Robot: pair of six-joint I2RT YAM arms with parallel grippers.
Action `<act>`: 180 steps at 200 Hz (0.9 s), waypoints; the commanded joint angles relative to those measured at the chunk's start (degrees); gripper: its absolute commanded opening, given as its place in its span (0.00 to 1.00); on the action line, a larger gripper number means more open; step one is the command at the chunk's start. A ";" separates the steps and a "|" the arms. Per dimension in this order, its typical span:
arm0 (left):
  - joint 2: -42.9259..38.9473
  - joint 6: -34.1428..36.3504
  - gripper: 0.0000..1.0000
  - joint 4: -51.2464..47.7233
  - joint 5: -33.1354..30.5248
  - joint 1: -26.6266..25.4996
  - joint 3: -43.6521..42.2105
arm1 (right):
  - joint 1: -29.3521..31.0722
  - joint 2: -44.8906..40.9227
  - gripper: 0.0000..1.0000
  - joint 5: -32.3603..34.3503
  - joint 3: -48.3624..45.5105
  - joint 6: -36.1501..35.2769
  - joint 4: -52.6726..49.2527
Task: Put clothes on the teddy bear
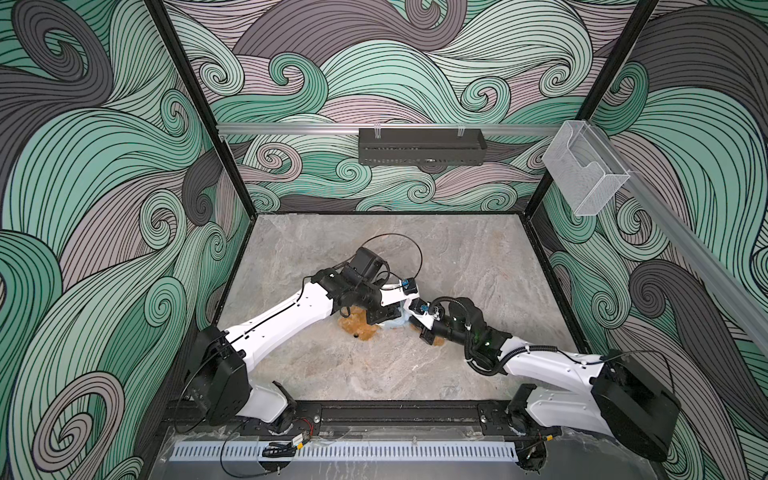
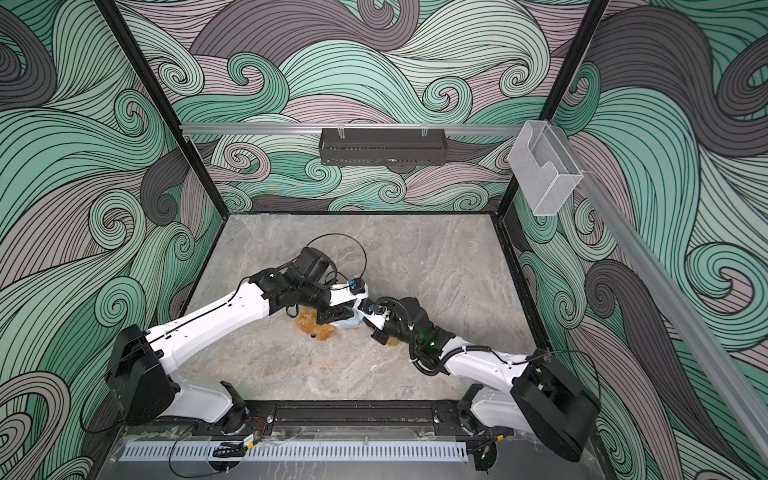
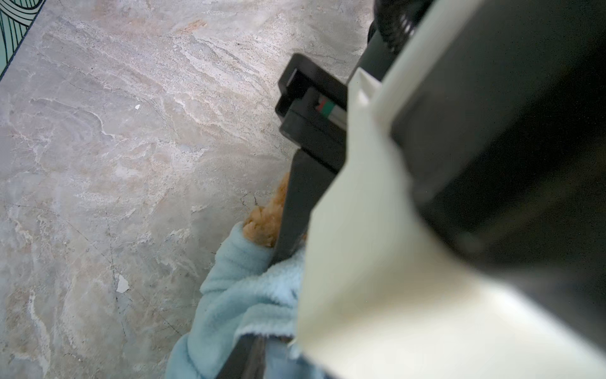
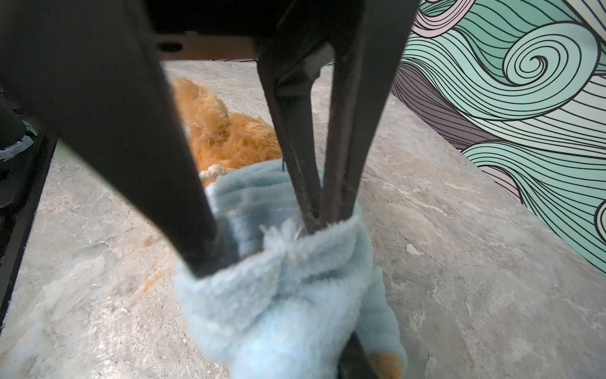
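Nearest, at 6 o'clock, a black rail (image 1: pixel 399 411) runs along the front edge of the table (image 1: pixel 374 374) and carries both my bases. My left arm (image 1: pixel 286 318) reaches in from 7 o'clock and my right arm (image 1: pixel 544 365) from 5 o'clock, meeting around the table's middle.

There my left gripper (image 1: pixel 375 318) and right gripper (image 1: pixel 409 319) stand almost touching, both raised well off the table at the teddy bear (image 1: pixel 358 329). It lies across the table, head toward 9 o'clock, with a light blue shirt (image 1: pixel 394 325) bunched over its middle.

In the right wrist view, dark fingers (image 4: pixel 301 170) sink into the shirt's open hem. In the left wrist view, a paw (image 3: pixel 262 229) pokes from a shirt opening. Both pairs of my jaws stand partly open, but I cannot tell whether they pinch cloth.

Farthest, a black tray (image 1: pixel 422 146) hangs on the back wall at 12 o'clock, and a clear holder (image 1: pixel 586 174) at 2 o'clock.
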 commanded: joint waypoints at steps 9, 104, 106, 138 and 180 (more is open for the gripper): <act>0.03 1.28 0.30 -6.02 -1.96 -1.00 1.50 | -1.20 -0.43 0.18 0.27 1.94 4.08 7.21; 3.41 7.04 0.33 -11.96 -3.83 -1.04 5.04 | -2.95 0.66 0.18 -3.55 3.65 8.70 8.27; 3.49 6.76 0.33 -11.65 -4.13 -1.08 5.13 | -2.95 0.68 0.18 -3.65 3.59 8.92 8.45; 3.94 4.97 0.35 -6.75 -9.96 -1.17 4.11 | -2.95 0.99 0.19 -4.74 3.40 11.45 11.16; 5.23 6.53 0.40 -7.49 -12.08 -2.52 3.24 | -3.39 0.67 0.18 -4.73 4.51 16.47 13.92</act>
